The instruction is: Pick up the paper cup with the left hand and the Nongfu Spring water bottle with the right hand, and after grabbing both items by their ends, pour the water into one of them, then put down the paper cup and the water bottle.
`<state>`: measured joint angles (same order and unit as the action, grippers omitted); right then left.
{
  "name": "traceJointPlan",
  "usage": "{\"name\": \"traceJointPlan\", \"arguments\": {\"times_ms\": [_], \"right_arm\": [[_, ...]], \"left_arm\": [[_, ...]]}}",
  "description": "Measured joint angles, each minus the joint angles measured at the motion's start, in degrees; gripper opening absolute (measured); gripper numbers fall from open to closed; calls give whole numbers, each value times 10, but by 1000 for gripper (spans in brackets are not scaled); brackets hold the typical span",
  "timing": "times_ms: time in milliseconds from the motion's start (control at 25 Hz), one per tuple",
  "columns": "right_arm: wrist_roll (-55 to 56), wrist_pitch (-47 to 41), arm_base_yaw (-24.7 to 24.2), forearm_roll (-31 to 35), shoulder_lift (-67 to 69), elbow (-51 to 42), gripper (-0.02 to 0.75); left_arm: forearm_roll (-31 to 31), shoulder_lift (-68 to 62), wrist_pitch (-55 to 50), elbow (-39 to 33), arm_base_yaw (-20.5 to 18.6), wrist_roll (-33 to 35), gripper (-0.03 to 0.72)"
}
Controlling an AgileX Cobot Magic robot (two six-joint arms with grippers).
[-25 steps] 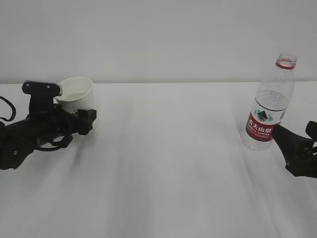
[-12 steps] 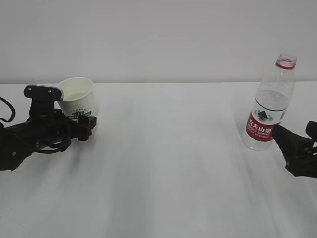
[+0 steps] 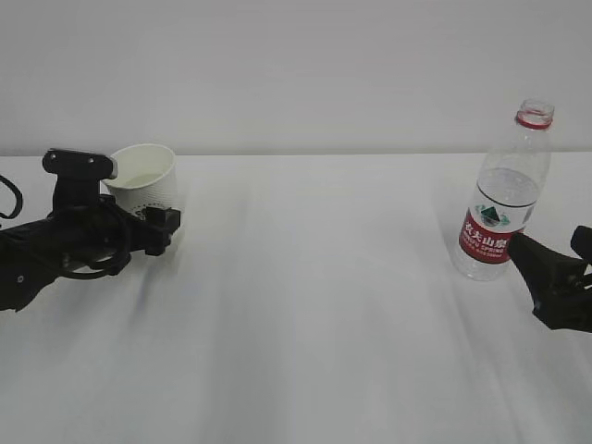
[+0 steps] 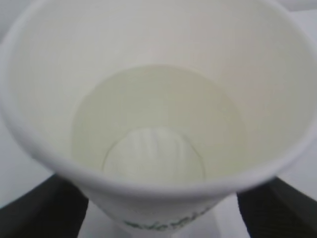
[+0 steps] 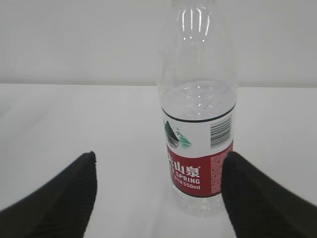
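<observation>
The paper cup (image 3: 143, 182) stands on the white table (image 3: 305, 305) at the far left, and it fills the left wrist view as the paper cup (image 4: 158, 44) with water (image 4: 158, 124) in its bottom. My left gripper (image 3: 153, 211) is open around the cup's lower part. Its fingers (image 4: 42, 210) stand on either side with a gap to the wall. The Nongfu Spring water bottle (image 3: 502, 199) stands upright and capless at the right, partly filled. My right gripper (image 3: 550, 248) is open just in front of it. In the right wrist view the bottle (image 5: 198, 124) rises just beyond the right gripper (image 5: 159, 158).
A plain pale wall (image 3: 296, 74) runs behind the table's far edge. Bare white tabletop lies between the cup and the bottle. The left arm's cable loops (image 3: 83, 264) hang low over the table at the left.
The left gripper dipped beside the cup, showing its green logo, then rose back over it. The cup, the bottle and the right arm have not moved.
</observation>
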<state>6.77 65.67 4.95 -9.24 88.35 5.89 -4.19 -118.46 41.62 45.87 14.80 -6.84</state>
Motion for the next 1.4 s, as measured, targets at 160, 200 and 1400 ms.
{"name": "traceJointPlan", "arguments": {"times_ms": [160,200,1400], "right_arm": [[0,0,0,0,0,0,588],[0,0,0,0,0,0,588],[27,-29,0,1,0,0,589]], "left_arm": [[-2,1,-23,0,0,0,693],[-2,1,-32,0,0,0,693],[-4,147,-272,-1,19,-4,624]]}}
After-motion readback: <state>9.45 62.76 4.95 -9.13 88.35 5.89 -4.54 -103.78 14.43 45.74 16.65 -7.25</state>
